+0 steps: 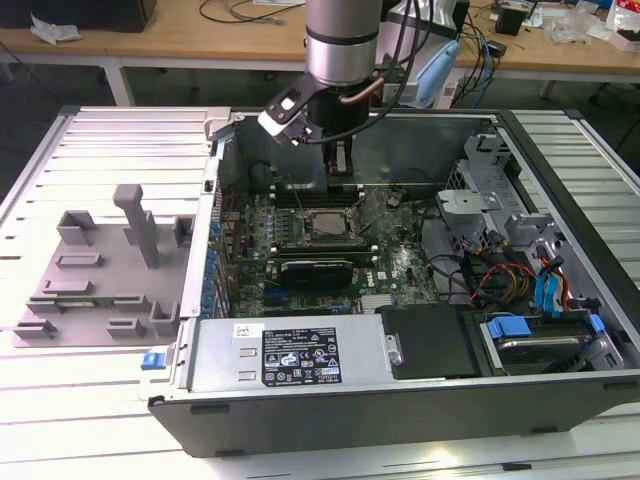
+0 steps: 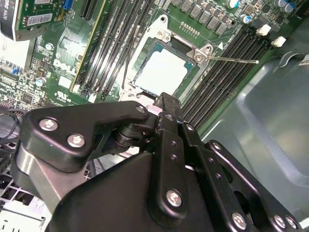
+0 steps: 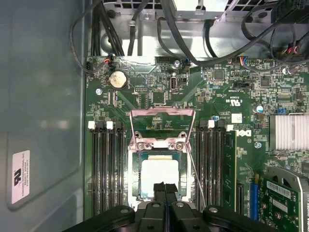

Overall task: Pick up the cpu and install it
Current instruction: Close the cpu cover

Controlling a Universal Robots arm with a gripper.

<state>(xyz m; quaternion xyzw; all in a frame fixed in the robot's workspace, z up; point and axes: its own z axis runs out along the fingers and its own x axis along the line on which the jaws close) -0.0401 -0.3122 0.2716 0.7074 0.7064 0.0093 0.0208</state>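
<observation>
One open computer case (image 1: 400, 410), grey tray (image 1: 90, 290) at the exterior view's left. Memory slots (image 3: 108, 169) flank the socket (image 3: 135, 183); cpu (image 3: 159, 176) sits in it. Gripper (image 3: 164, 186) hangs just over the cpu, fingers pressed together. First wrist view adds the raised load plate (image 3: 161, 113).

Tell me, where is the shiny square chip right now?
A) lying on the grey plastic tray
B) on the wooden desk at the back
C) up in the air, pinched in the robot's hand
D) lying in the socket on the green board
D: in the first wrist view the cpu lies flat inside the socket on the green board, with the hand just above its edge, not holding it.
</observation>
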